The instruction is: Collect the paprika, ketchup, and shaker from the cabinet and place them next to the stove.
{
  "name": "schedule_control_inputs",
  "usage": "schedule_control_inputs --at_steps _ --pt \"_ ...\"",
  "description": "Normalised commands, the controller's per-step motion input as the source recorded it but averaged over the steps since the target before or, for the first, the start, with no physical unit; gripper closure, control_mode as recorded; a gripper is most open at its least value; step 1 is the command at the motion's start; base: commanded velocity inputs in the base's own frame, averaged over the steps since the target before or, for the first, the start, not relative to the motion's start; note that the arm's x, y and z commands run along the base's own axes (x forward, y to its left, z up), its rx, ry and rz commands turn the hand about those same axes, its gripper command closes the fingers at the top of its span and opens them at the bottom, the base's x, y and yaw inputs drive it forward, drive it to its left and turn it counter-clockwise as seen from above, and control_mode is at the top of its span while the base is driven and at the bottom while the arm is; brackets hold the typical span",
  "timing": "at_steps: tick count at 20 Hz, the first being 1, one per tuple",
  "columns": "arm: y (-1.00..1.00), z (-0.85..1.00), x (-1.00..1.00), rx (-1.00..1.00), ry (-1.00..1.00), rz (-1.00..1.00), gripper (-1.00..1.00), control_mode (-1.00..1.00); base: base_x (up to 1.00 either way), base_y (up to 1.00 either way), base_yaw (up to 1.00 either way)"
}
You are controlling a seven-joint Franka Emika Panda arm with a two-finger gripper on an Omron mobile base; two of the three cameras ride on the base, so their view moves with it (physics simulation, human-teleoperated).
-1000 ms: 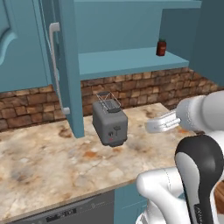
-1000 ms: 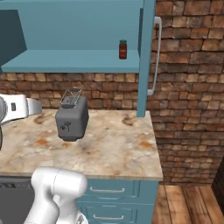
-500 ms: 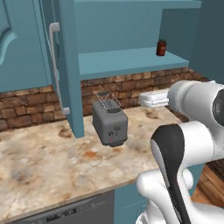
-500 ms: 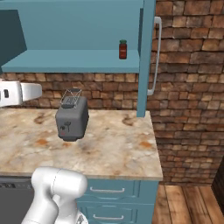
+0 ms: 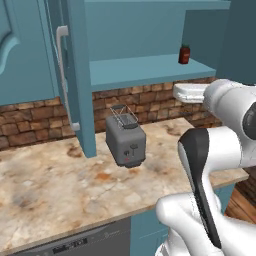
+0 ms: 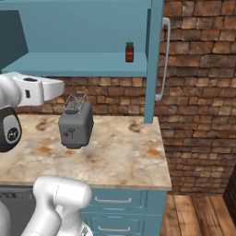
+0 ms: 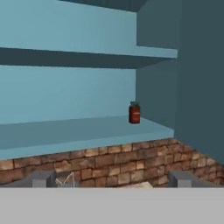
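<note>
Pincer [image 7: 109, 178], jaws wide and empty, raised above the desk [image 5: 60, 185] and toaster [image 5: 126, 140], facing the open cabinet [image 7: 87, 131]; paprika [image 7: 134, 113] upright on its lower shelf, far right; step judged: approach, next reach forward and up to straddle it.

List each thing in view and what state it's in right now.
paprika: upright, capped, on the cabinet's bottom shelf, untouched.
cabinet: doors open.
toaster: on the counter, slots empty.
claw: open, empty, facing the shelf.
</note>
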Motion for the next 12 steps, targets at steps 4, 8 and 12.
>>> schedule_control_inputs --at_steps 4,8,12 --pt "-0.23 0.39 0.31 0.02 0.0 -0.18 -1.0 -1.0 0.0 0.0 0.0" --pt "-0.21 0.21 0.35 0.03 0.0 -0.16 -1.0 -1.0 0.0 0.0 0.0" --pt "-0.2 0.07 0.45 0.08 0.0 -0.07 -1.0 -1.0 0.0 0.0 0.0"
